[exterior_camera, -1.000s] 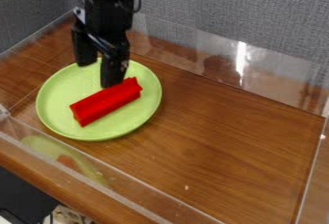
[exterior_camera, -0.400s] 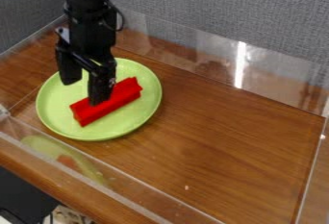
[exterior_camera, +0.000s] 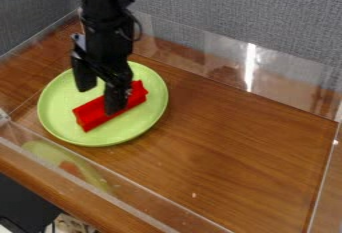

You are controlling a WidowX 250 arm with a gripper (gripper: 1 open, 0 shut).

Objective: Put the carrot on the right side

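The carrot is lying, in the camera view, on the green plate, slanting from near the plate's front-left rim toward its right rim and staying well inside both. The plate itself is sitting toward the left edge of the wooden table, whose bare boards are stretching away to the right edge, where the carrot is wanted. The black gripper is hanging over the plate with its fingers standing wide apart, one beside the carrot's far-left flank and the other in front of its upper part; whether either is touching it, I cannot tell. The block is looking light, stiff and plain-faced, so it is probably asking for only a modest squeeze, though its smooth sides may be slippery. The middle of its length is offering the best hold, with the fingers closing across the narrow width; a grip near either blunt end would be risking a tilt or a swivel, and a skewed one might be pushing it along the plate.
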